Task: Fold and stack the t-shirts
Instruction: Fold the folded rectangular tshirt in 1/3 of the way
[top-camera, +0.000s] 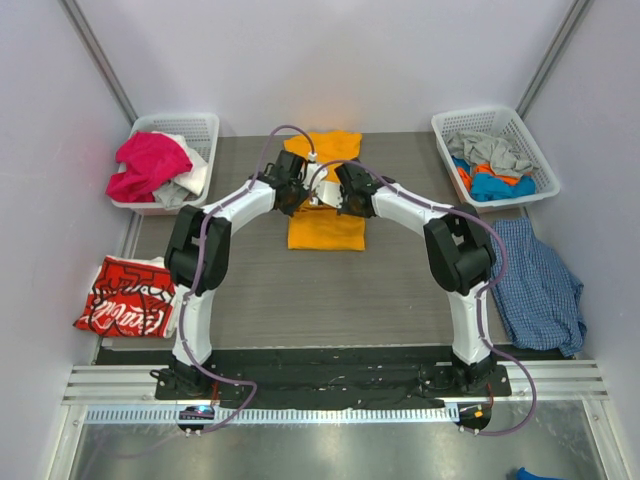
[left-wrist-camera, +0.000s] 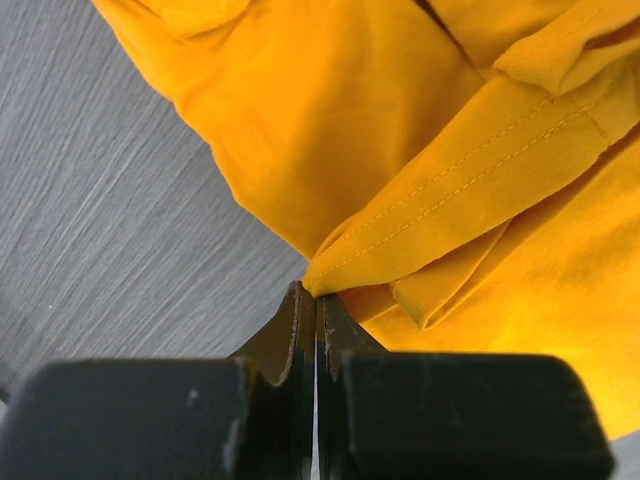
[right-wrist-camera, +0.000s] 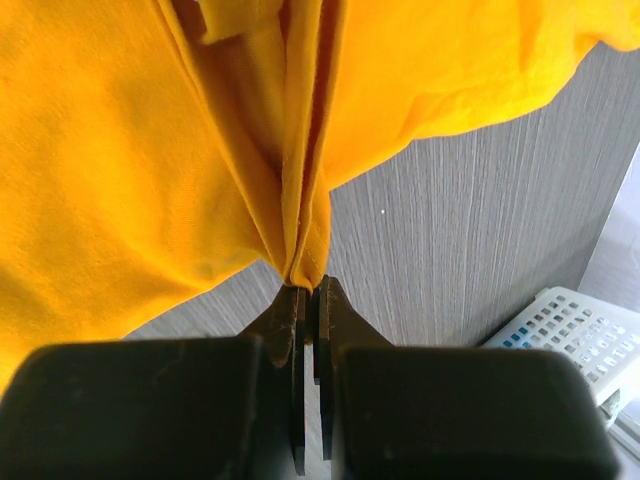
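- The orange t-shirt (top-camera: 325, 232) lies mid-counter (top-camera: 300, 300), partly folded.
- Its gathered edges are pinched in the closed left fingers (left-wrist-camera: 293, 335) and right fingers (right-wrist-camera: 337, 322).
- A fold is judged underway; next, both edges must be released.

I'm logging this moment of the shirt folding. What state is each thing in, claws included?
orange t-shirt: mid-table, partly folded, gripped on both sides
left claw: shut on a hem fold of it
right claw: shut on bunched cloth of it
red t-shirt: folded, lying at the left, untouched
left basket: heaped full
right basket: partly filled
checked shirt: folded, lying at the right
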